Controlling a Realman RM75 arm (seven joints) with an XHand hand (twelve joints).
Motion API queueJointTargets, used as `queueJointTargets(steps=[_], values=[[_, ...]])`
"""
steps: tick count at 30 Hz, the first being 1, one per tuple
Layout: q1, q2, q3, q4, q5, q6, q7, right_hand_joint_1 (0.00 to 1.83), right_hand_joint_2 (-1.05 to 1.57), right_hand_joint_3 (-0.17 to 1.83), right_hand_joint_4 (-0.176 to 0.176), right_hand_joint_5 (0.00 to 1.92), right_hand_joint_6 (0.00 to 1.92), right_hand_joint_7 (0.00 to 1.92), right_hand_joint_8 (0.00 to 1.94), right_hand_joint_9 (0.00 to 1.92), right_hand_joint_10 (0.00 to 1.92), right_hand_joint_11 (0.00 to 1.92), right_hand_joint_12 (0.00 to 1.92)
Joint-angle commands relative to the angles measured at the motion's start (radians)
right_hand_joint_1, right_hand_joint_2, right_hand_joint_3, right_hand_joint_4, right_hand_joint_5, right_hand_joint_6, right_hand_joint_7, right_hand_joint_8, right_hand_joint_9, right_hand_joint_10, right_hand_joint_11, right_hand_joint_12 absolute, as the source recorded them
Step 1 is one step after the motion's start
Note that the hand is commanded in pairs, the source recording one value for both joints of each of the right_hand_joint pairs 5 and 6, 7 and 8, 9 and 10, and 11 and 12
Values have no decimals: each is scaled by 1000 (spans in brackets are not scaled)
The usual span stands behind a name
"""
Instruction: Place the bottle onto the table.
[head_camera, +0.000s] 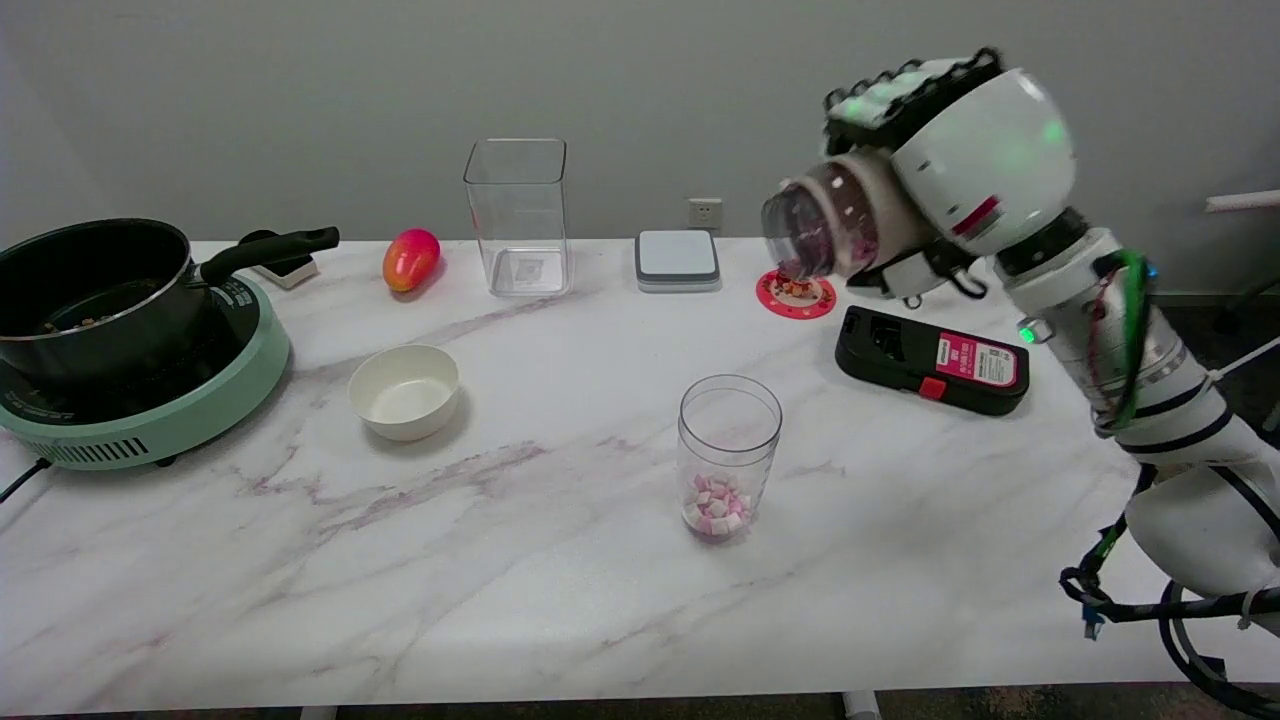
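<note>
At the upper right of the frame, the right hand (905, 170) holds the bottle (825, 232) up in the air. Its fingers wrap around the bottle. The bottle is see-through and lies tipped on its side, with one round end facing left. Something dark pink shows inside it. It hangs above the red coaster (795, 294) on the white marble table (520, 560). A black box (932, 361) with a pink label lies just below the hand. In the middle of the frame stands a clear cup (729, 455) with little pink and white bits in it.
</note>
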Motion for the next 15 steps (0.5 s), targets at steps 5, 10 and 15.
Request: queueJointTargets(steps=[5, 10, 15], values=[[15, -8, -38, -248, 1045, -81, 324, 1535, 1244, 317, 0, 1920, 1920, 1920, 1920, 1530, 1530, 1290, 1290], [24, -5, -74, -325, 1144, -122, 567, 1535, 1239, 315, 0, 1920, 1920, 1920, 1920, 1529, 1529, 1294, 1294], [71, 15, -161, -436, 1141, -97, 872, 1535, 1231, 308, 0, 1920, 1920, 1920, 1920, 1525, 1525, 1297, 1297]])
